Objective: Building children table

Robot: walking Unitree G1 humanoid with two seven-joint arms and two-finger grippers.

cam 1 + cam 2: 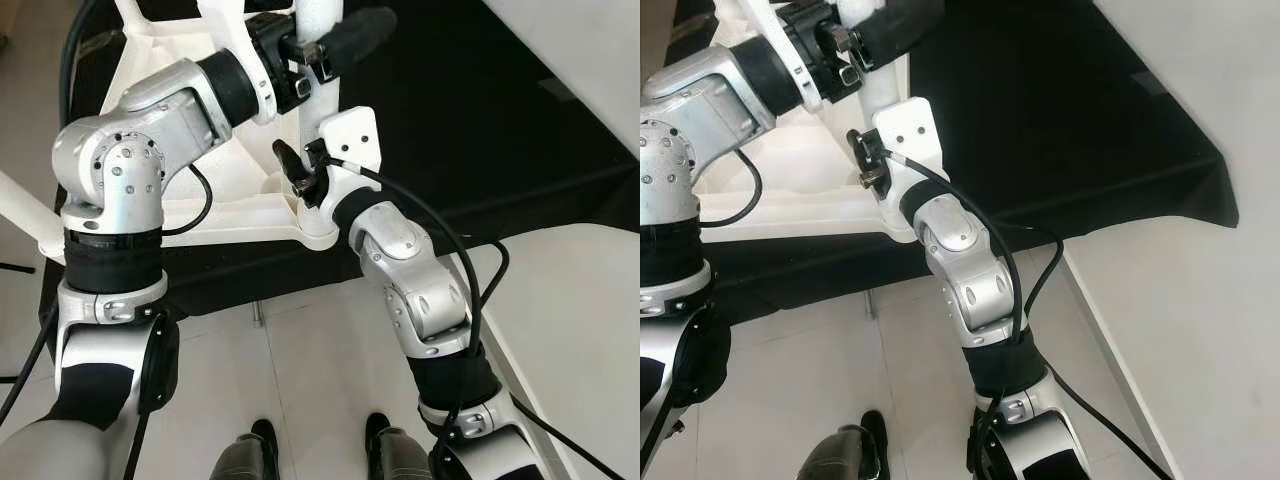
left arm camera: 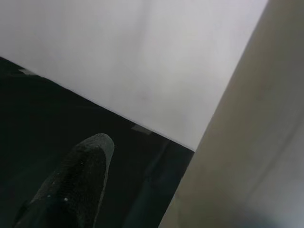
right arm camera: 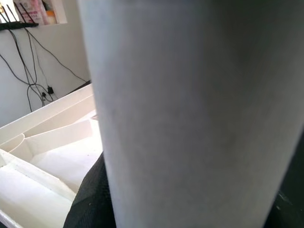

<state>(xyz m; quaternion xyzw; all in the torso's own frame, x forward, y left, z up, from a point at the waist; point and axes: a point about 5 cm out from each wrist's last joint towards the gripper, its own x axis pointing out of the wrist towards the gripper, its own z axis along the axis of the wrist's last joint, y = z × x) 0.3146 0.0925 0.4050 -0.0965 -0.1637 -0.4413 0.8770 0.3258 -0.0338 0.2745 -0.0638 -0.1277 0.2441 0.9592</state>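
Note:
A white children's table (image 1: 225, 215) lies upside down on a black cloth, its ribbed underside (image 3: 47, 147) facing up. A white round leg (image 1: 316, 105) stands upright at its near corner. My left gripper (image 1: 345, 35) is open around the leg high up, with one black finger (image 2: 76, 180) reaching past the leg (image 2: 247, 156). My right gripper (image 1: 298, 172) is shut on the same leg low down, just above the table's corner. There the leg (image 3: 190, 109) sits close before the wrist camera with a black finger (image 3: 90, 194) against it.
The black cloth (image 1: 480, 120) spreads to the right of the table. Pale panels lie at the upper right (image 1: 590, 60) and lower right (image 1: 580, 300). Light floor tiles (image 1: 300, 360) run down to my feet (image 1: 250, 450). Another white leg (image 1: 20, 215) slants at the left edge.

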